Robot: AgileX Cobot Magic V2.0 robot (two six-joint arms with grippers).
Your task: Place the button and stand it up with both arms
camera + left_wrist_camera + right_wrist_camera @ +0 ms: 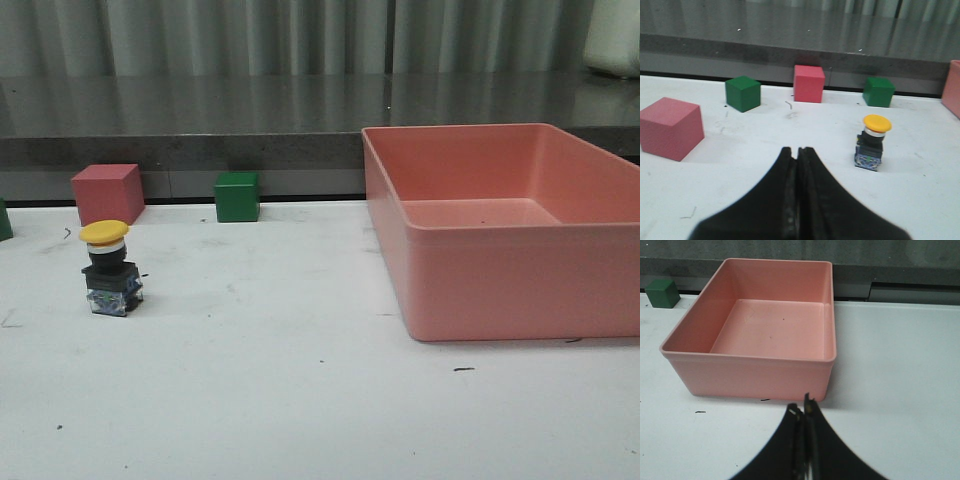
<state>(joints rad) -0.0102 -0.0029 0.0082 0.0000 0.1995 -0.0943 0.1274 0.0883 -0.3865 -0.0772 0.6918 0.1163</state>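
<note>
The button (110, 268) stands upright on the white table at the left, yellow cap on top, black collar and dark bluish base below. It also shows in the left wrist view (872, 142), ahead of my left gripper (797, 150) and off to one side, well apart from it. My left gripper is shut and empty. My right gripper (804, 409) is shut and empty, high above the table, well back from the pink bin. Neither arm shows in the front view.
A large pink bin (480, 290) stands empty on the right (747, 372). A pink cube (107, 194) and a green cube (237, 196) sit at the table's back edge. The left wrist view shows two pink cubes (670, 128) (809, 83) and two green cubes (743, 93) (878, 91).
</note>
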